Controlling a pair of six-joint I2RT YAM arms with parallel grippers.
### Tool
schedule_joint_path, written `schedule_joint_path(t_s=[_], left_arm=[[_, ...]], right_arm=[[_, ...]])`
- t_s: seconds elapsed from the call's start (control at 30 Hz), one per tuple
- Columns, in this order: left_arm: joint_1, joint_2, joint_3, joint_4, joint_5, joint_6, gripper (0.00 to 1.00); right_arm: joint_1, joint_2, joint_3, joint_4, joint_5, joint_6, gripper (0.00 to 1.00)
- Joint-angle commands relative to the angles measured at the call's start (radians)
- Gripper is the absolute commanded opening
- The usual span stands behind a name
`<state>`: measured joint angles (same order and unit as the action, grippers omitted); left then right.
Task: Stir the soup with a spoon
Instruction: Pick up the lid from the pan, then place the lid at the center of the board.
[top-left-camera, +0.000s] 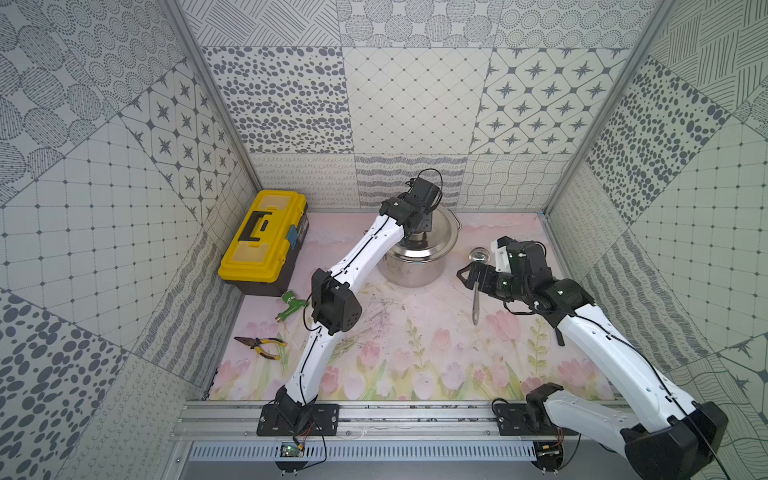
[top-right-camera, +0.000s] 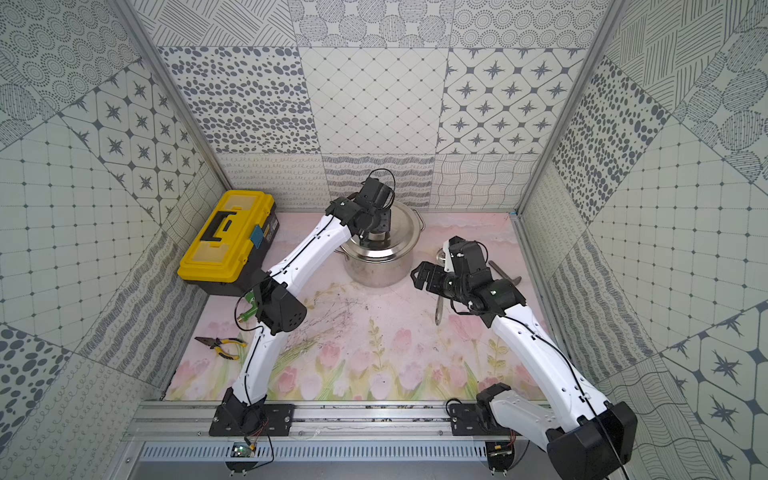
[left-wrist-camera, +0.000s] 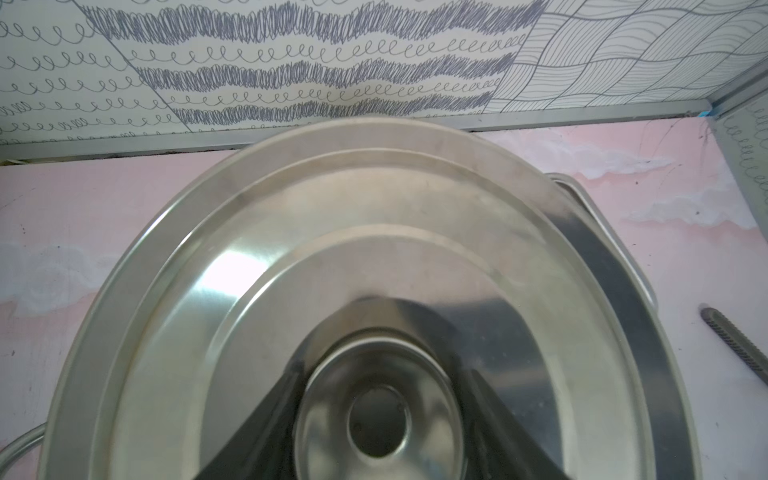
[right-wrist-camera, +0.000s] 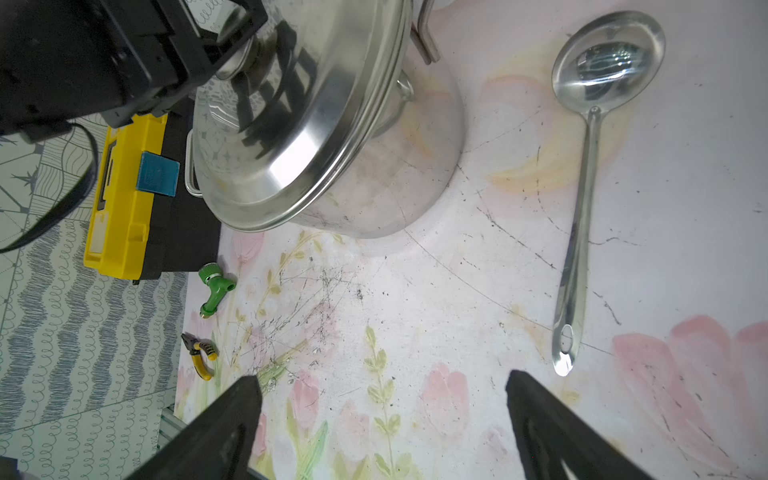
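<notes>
left arm outstretched, left claw snug on lid knob; right claw wide, empty, near spoon

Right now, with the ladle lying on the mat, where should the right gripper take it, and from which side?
Take the ladle by its thin straight handle, near mid-length, from above, the open right gripper set across it. It lies flat on the mat; the round bowl is likely too wide.
</notes>
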<state>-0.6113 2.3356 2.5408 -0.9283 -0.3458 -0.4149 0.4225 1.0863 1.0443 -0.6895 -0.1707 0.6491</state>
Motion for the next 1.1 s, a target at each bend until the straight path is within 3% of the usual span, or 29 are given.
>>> schedule_joint_path(t_s=[0.0, 0.33, 0.47, 0.77, 1.07], left_arm=[[0.002, -0.047, 0.003, 0.078, 0.03, 0.031, 0.13], [-0.003, -0.136, -0.008, -0.031, 0.002, 0.057, 0.08], [-0.02, -0.23, -0.091, -0.052, -0.033, 0.06, 0.07], [-0.084, -0.616, -0.53, 0.0, -0.1, 0.031, 0.08], [-0.213, -1.028, -1.082, -0.038, -0.157, -0.235, 0.1]], right_arm=[[0.004, 0.002, -0.014, 0.039, 0.015, 0.008, 0.97], [0.0, -0.014, -0.016, 0.039, 0.057, -0.019, 0.97], [0.001, -0.006, -0.024, 0.039, 0.055, -0.005, 0.97], [-0.002, -0.021, -0.042, 0.039, 0.095, -0.012, 0.97], [-0.004, -0.009, -0.017, 0.04, 0.119, -0.014, 0.97]])
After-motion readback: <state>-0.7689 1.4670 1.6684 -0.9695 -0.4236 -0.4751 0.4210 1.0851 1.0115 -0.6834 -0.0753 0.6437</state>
